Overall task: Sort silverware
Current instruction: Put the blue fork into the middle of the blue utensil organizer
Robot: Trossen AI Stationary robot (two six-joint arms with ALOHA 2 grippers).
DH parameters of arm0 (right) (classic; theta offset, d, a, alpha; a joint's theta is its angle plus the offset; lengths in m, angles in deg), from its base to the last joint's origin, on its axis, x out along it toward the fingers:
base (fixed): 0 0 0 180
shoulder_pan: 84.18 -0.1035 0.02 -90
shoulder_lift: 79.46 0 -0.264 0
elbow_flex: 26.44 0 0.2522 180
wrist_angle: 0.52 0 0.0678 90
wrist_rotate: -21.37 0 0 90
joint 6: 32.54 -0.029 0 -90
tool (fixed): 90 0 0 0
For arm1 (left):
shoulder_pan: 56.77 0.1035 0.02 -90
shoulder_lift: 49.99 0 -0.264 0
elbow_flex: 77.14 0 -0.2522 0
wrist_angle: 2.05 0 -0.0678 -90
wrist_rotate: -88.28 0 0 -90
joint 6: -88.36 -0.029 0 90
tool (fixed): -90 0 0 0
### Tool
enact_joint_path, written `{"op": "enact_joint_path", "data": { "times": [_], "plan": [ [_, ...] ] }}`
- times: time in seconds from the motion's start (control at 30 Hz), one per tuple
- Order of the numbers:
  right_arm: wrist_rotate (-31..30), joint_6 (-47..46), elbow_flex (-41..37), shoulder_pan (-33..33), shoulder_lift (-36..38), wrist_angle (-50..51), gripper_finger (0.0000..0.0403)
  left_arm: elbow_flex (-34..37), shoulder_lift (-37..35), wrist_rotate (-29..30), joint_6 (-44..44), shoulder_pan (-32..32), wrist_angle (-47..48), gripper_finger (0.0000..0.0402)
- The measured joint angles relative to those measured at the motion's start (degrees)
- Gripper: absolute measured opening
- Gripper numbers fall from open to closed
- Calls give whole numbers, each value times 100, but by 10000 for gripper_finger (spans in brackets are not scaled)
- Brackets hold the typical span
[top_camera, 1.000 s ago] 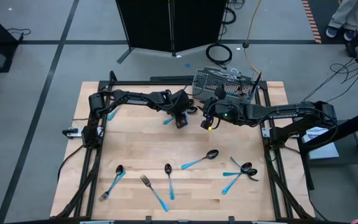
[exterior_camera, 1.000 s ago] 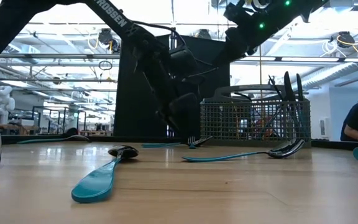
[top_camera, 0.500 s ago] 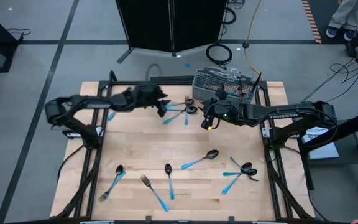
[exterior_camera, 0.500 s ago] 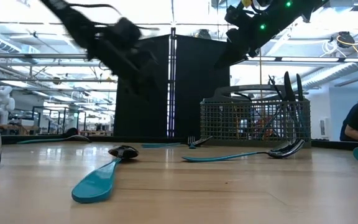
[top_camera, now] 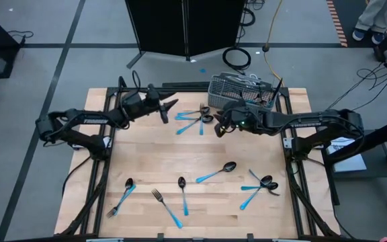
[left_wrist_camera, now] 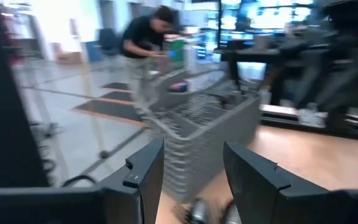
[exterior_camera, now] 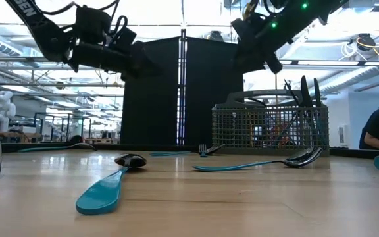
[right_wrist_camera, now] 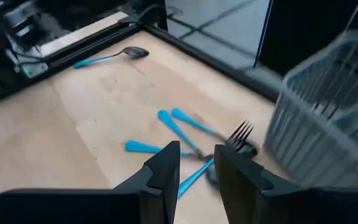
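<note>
Left gripper (top_camera: 171,104) raised off the table's back-left, fingers parted on nothing. Right gripper (top_camera: 218,127) aloft just before the wire basket (top_camera: 244,92), fingers narrowly apart, empty. Basket holding upright utensils (dark handles showing above the rim). Silverware (top_camera: 195,119) clustered between grippers; more scattered along the table (top_camera: 146,154) front.
</note>
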Motion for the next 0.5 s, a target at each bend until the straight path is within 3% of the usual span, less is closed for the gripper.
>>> {"op": "enact_joint_path", "data": {
  "times": [0.2,0.4,0.5],
  "plan": [
    [256,-1061,31,264,-486,-120,93,0,-3,-1032,-7,132,71,161],
    [800,-1218,785,601,-1261,84,93,0,-3,-1249,-8,229,8,161],
    [802,-1106,1396,681,-1659,725,93,0,-3,-1254,-13,261,-16,161]
  ]
}}
